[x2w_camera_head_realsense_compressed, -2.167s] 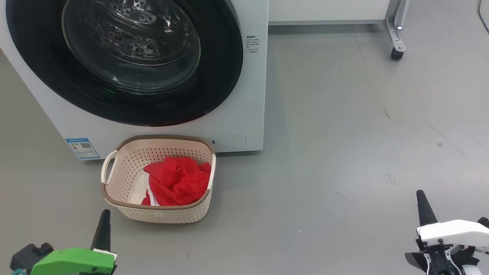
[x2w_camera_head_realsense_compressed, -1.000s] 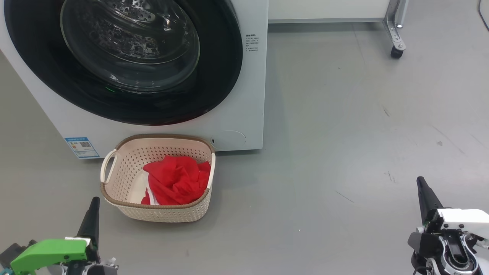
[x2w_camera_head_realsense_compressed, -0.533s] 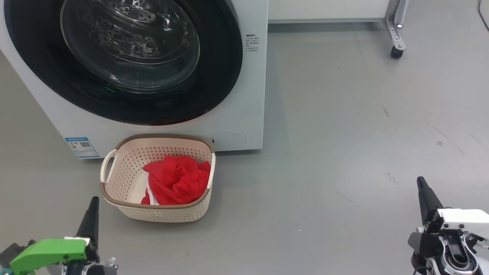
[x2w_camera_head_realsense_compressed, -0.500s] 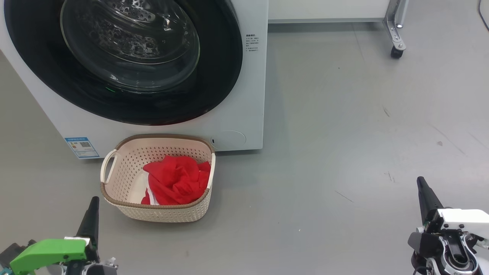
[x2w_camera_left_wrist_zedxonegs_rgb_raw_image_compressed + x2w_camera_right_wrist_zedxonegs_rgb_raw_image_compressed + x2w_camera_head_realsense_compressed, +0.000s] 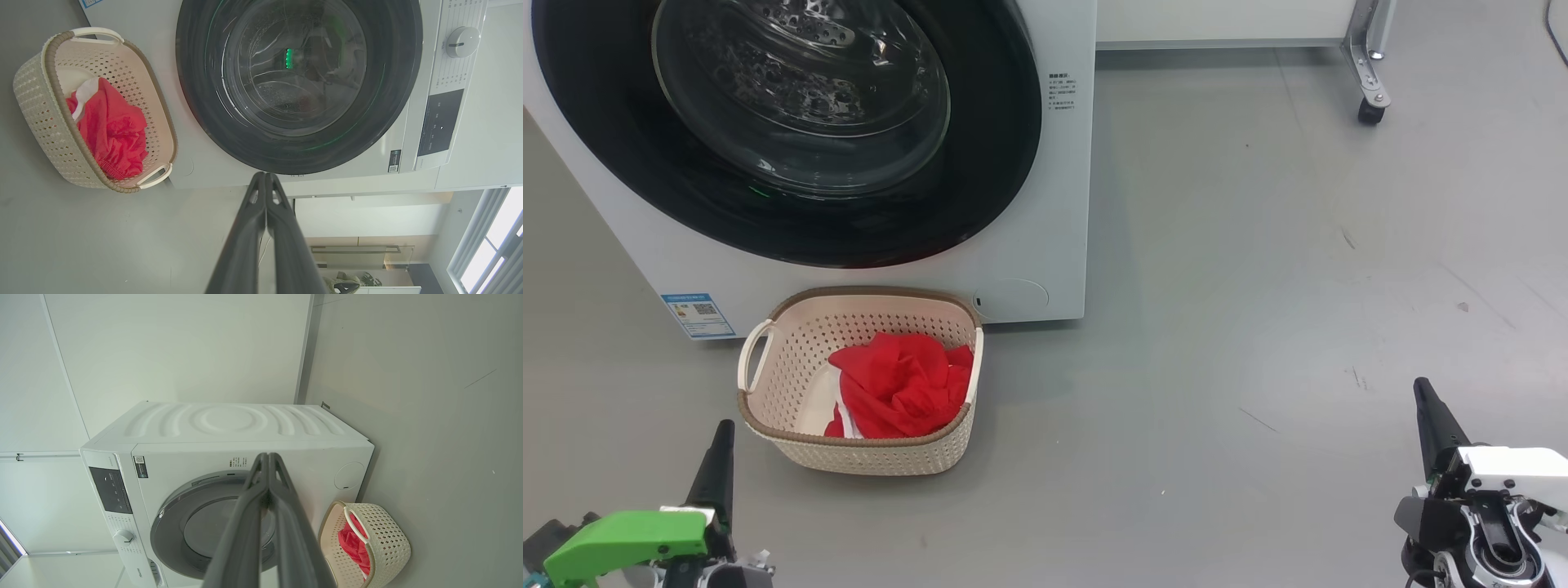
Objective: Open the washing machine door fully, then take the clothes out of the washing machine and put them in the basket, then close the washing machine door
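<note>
1. The clothes [image 5: 898, 388] lie bunched in the basket [image 5: 882, 457], lower left, just before the washing machine [image 5: 1054, 245].
2. Soft and light, I'd say; pinch a raised fold.
3. The washing machine door [image 5: 800, 106], upper left, looks shut: rigid, glossy, probably slippery; press its black rim.
4. Left gripper [image 5: 721, 433] and right gripper [image 5: 1423, 392], bottom corners, pinched closed, empty.

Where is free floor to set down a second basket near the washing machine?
Bare: the floor right of the washing machine, up to the caster. Crowded: in front of the machine, where the basket with the clothes stands.
</note>
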